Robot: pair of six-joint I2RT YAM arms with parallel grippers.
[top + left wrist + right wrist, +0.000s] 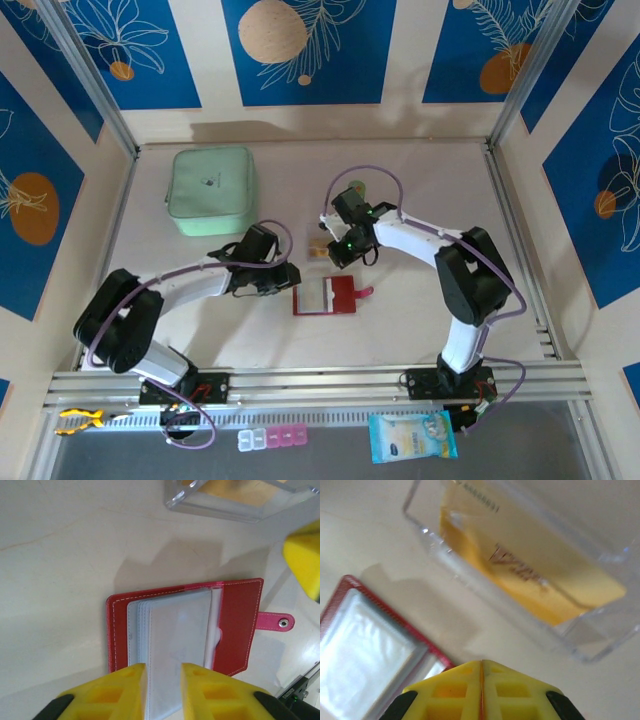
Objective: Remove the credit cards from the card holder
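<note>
**Two-arm workcell, overhead and wrist views.** In front of the counter's near edge, past the mounting rails, lie a pink-and-white pill box (272,437) and a blue wipes packet (412,436).

Near the middle of the counter, a little toward the near edge, the card holder (325,296) lies opened flat. Its red cover is down and its grey-clear pockets (175,645) face up. Its strap tab (276,622) sticks out toward the counter's right edge.

The left gripper (163,692) hangs over the left end of the card holder. Its yellow fingers (112,692) stand a narrow gap apart, one on either side of a strip of the clear pockets. Whether they touch the plastic cannot be told.

Just beyond the far edge of the card holder stands a clear plastic box (600,630). The credit cards (520,565), beige-orange with dark-red lettering, lie inside it, apart from the card holder.

The right gripper (481,682) hovers above the strip of counter between the card holder and the clear plastic box. Its fingers are nearly closed.

Toward the far left corner of the counter, well apart from everything else, a mint-green square pouch (212,190) lies flat.
</note>
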